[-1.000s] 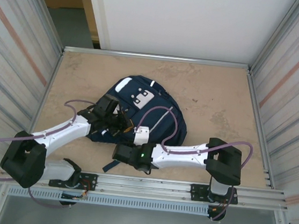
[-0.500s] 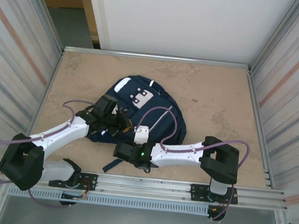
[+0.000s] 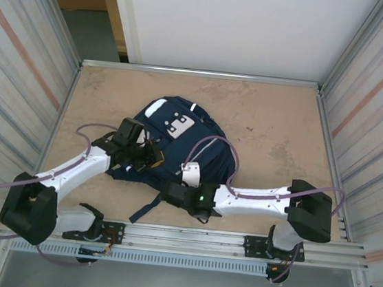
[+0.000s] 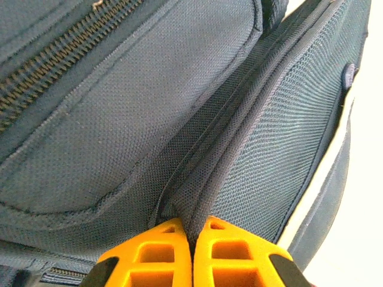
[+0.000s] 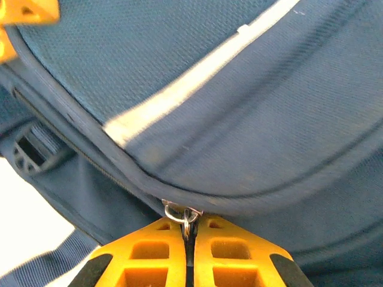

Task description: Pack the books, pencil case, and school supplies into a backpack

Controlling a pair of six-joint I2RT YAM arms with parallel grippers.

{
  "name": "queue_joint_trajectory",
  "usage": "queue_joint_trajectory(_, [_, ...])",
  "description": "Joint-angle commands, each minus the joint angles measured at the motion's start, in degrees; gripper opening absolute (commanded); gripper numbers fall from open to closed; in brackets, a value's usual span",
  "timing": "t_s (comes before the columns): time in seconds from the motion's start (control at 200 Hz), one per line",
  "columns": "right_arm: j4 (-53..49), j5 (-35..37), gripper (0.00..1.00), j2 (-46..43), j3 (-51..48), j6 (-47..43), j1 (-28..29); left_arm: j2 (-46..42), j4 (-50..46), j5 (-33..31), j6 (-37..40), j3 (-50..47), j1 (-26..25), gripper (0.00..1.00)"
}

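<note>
The left gripper [image 4: 191,230] is seen clenched, its two orange fingers pressed together on a raised seam fold [image 4: 200,191] of the navy backpack [image 3: 207,128]. Dark mesh-like fabric is spread above the fingers, and a zipper line [image 4: 42,66] runs across the upper left of the left wrist view.

The right gripper [image 5: 187,230] is also seen closed tight. A small metal zipper pull [image 5: 182,214] is pinched between its orange fingertips, at the lower edge of a curved panel crossed by a white reflective stripe [image 5: 179,89].

From above, the backpack is seen lying flat on the tan table [image 3: 283,126], left of the middle, its square patch [image 3: 180,123] facing up. Both arms reach in to its near edge, the left from the left, the right from the right. A dark strap [image 3: 144,211] trails toward the arm bases.

Compared with one second earlier, the right arm's elbow has been swung out to the right and its wrist drawn rightward along the bag's near edge. The left wrist has been shifted slightly left. The backpack is found in much the same place.
</note>
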Motion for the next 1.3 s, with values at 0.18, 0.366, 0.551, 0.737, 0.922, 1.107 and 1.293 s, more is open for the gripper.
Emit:
queue_joint_trajectory(0.18, [-4.46, -11.76, 0.00, -9.19, -6.68, -16.37, -5.58, 5.80, -3.63, -5.43, 12.04, 5.79, 5.32, 0.00])
queue_joint_trajectory(0.366, [-1.28, -16.26, 0.00, -15.04, -9.62, -24.92, -10.37, 9.98, -4.75, -9.12, 16.37, 9.50, 7.22, 0.00])
queue_joint_trajectory(0.551, [1.97, -21.51, 0.00, -17.81, -11.14, -31.76, -15.87, 17.12, -5.04, -5.38, 19.58, 17.30, 8.58, 0.00])
queue_joint_trajectory(0.737, [8.28, -28.72, 0.00, -14.09, -8.70, -37.54, -16.60, 20.91, -7.27, -1.31, 21.81, 24.67, 11.64, 0.29])
queue_joint_trajectory(0.922, [12.77, -32.34, 0.00, -3.79, 1.99, -39.66, -13.67, 5.29, -12.26, -7.38, 17.73, 16.53, 11.38, 0.46])
queue_joint_trajectory(1.107, [16.94, -35.84, 0.00, 3.80, 8.62, -40.98, -10.32, -8.89, -15.70, -5.94, 11.69, 3.15, 9.73, 0.48])
queue_joint_trajectory(1.293, [21.22, -36.54, 0.00, 7.54, 9.02, -38.29, -7.31, -14.07, -13.01, -6.20, 6.83, -4.67, 7.73, 0.49])
